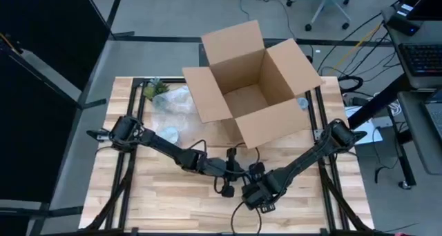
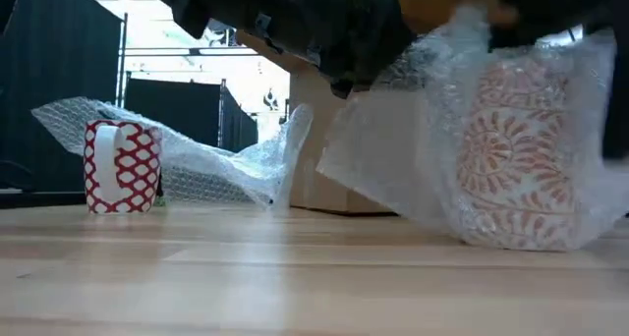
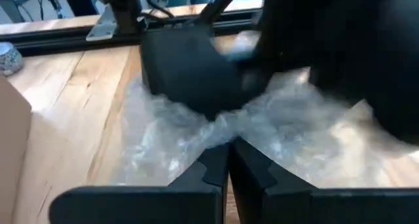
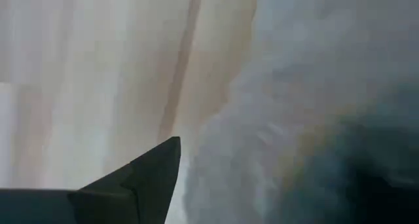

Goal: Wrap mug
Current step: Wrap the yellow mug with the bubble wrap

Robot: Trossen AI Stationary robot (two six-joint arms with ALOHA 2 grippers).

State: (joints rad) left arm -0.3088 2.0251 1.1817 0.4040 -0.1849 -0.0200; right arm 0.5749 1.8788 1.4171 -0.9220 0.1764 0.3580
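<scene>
Bubble wrap point(image 2: 413, 169) drapes the patterned mug point(image 2: 516, 159); left end effector point(image 3: 229, 160) pinches its edge closed, mug just ahead; right end effector's point(image 1: 257, 194) state unclear.

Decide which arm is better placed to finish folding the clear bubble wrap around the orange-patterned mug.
Left, probably. The left gripper is shut on the clear bubble wrap around the orange-patterned mug, while the right gripper sits close against the bundle.
</scene>
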